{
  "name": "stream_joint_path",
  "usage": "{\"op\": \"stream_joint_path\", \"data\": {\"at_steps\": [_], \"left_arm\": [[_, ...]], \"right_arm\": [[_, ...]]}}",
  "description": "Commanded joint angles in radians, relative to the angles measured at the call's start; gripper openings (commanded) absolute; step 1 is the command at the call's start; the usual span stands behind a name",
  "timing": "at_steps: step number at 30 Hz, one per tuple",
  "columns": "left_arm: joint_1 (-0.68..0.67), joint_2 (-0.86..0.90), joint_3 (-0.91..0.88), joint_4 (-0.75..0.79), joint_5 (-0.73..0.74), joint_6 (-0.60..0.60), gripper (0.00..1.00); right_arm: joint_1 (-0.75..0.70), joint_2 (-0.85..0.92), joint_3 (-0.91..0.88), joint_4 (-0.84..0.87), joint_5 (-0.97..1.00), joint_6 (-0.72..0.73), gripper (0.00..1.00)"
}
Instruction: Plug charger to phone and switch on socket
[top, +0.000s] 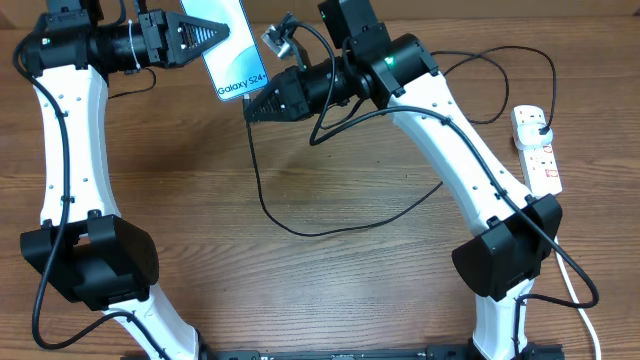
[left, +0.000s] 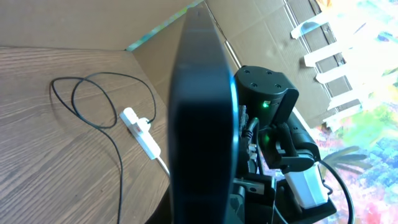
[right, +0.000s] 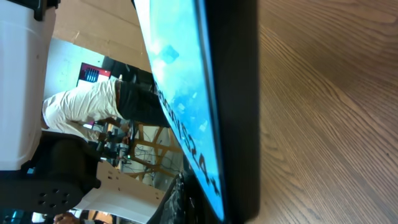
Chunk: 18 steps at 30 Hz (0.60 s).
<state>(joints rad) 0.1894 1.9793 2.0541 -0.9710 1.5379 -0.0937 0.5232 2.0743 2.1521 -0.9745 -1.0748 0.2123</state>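
Your left pincer grips phone off the surface. Right pincer is clenched, prob. on charger tip by phone's btm edge. Looks unplugged; socket switch still to do.

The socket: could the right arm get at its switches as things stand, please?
Probably not yet: the right gripper is shut at the lower edge of the phone, apparently on the charger tip. The socket itself lies uncovered on that arm's side.
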Motion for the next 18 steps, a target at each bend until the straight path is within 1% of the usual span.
{"op": "stream_joint_path", "data": {"at_steps": [1,18], "left_arm": [[-0.010,-0.010,0.010,0.001,0.045,0.027,0.04],[-0.034,-0.010,0.010,0.000,0.045,0.026,0.04]], "right_arm": [[-0.038,0.002,0.000,0.011,-0.028,-0.008,0.04],[-0.053,0.002,0.000,0.025,-0.073,-0.008,0.04]]}}
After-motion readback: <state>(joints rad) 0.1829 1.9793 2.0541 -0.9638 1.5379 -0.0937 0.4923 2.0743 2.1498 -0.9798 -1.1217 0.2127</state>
